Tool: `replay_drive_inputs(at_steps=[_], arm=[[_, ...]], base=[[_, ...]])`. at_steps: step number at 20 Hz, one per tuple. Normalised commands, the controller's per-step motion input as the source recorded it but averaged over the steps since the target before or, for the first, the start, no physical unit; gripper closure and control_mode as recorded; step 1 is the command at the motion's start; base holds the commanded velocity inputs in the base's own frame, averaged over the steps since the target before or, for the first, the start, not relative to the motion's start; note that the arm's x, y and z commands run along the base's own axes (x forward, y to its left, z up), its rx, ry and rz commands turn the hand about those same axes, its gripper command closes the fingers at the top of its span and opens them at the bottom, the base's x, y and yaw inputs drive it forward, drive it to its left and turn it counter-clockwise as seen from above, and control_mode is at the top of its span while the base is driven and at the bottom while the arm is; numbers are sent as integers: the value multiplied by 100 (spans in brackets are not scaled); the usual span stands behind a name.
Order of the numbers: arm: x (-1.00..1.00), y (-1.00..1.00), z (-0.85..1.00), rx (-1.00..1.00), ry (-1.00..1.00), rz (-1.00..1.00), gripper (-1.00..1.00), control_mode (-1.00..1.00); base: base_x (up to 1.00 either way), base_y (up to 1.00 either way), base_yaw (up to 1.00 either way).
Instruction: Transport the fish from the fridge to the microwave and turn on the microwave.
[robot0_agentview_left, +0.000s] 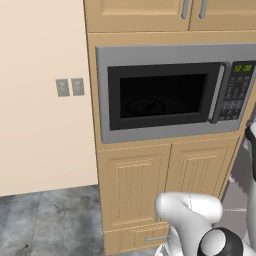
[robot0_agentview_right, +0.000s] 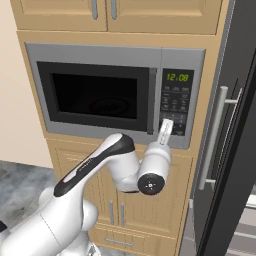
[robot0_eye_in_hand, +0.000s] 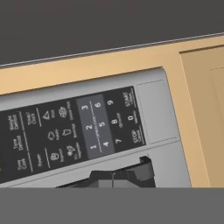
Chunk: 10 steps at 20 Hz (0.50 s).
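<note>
The microwave (robot0_agentview_left: 150, 131) is built into tan cabinets, its black window door shut and its green clock lit. In the right base view my gripper (robot0_agentview_right: 167, 123) points at the lower edge of the microwave's dark keypad (robot0_agentview_right: 176, 107). The hand view shows the keypad (robot0_eye_in_hand: 87, 131) rolled sideways, with the number keys and the START key (robot0_eye_in_hand: 128, 98). My gripper (robot0_eye_in_hand: 122, 175) is shut there with nothing in it, just off the silver frame below the keys. The fish is hidden. The fridge (robot0_agentview_right: 240, 125) stands to the right of the microwave, dark, with a grey bar handle (robot0_agentview_right: 216, 142).
Tan cabinet doors (robot0_agentview_left: 165, 185) and a drawer (robot0_agentview_left: 135, 237) sit under the microwave, and more cabinets (robot0_agentview_right: 115, 12) sit above it. A cream wall with two switch plates (robot0_agentview_left: 70, 87) is on the left. The floor (robot0_agentview_left: 45, 220) is grey tile.
</note>
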Motion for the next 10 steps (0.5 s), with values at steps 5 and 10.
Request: replay_drive_inputs(at_steps=[5, 10], arm=[[10, -9, -7, 0, 0, 0, 100, -100], [9, -9, -5, 0, 0, 0, 100, -100]], base=[[0, 0, 0], [0, 0, 0]])
